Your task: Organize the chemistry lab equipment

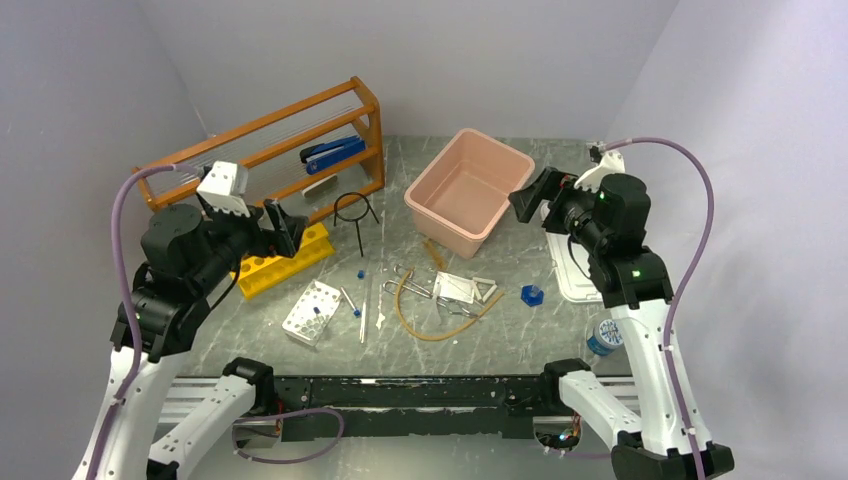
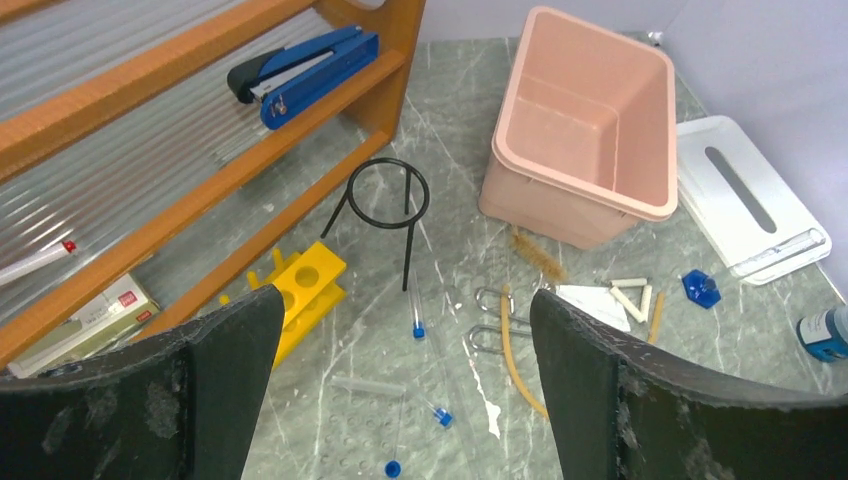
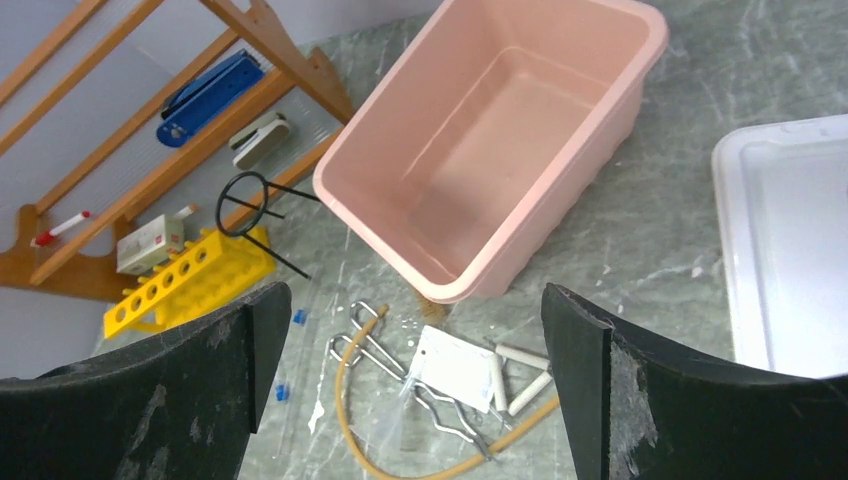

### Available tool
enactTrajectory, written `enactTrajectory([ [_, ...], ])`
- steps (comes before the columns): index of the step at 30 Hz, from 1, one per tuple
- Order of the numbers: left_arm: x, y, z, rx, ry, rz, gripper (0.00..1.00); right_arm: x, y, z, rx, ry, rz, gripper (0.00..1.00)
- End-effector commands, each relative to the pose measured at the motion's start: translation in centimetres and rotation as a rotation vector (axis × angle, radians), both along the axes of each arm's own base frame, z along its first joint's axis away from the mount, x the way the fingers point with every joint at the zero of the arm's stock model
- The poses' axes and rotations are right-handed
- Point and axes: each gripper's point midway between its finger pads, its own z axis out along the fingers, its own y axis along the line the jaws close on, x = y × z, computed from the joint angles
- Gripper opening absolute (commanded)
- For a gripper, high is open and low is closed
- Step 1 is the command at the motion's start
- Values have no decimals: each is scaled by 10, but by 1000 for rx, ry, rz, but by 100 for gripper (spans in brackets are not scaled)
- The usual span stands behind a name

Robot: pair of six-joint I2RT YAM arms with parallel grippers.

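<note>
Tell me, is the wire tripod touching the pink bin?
Apart. The left wrist view shows a strip of bare table between the tripod and the bin wall.

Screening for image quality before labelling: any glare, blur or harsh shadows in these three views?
Top external: even, soft light, only faint shadows; the tiny blue-capped vials are small but visible. Left wrist: the scene is sharp; the left gripper's fingers show as dark shapes along the bottom. Right wrist: pink bin cleanly lit, white tray bright, nearly washed out.
</note>
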Motion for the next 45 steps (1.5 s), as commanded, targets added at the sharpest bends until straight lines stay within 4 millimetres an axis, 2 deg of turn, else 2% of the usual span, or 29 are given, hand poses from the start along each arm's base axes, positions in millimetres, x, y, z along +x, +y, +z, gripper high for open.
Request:
enactTrajectory([
  [1,-3,-9,-1,-4,-23,-54,97,2,16,8,58,-76,87,100],
  [6,-3,-13,-23,-20,5,-67,97,8,28,-10,98,-46,138,100],
  [11,-8,-19,-40,-59,33,-89,97,12,47,-31,144,-3,219,95],
  [16,-8,-22,-70,-83,119,-83,97,18,101,-48,93,23,314,92],
  [22,0,-15,-97,-112,198,4,91,45,170,-81,-55,79,347,88],
  [27,11,-2,-94,-153,139,108,88,71,238,-106,-203,35,356,84],
  [29,14,5,-92,-161,116,156,87,84,264,-117,-236,24,363,78],
  [32,16,15,-89,-162,85,209,86,108,291,-134,-258,45,329,66],
  [36,17,20,-89,-147,58,228,86,139,305,-156,-262,62,229,60],
  [37,18,20,-91,-140,56,228,86,144,309,-167,-274,71,224,60],
  [43,25,23,-97,-122,67,250,85,151,339,-198,-324,121,332,54],
  [45,27,24,-102,-117,76,260,85,152,339,-207,-345,153,325,49],
])
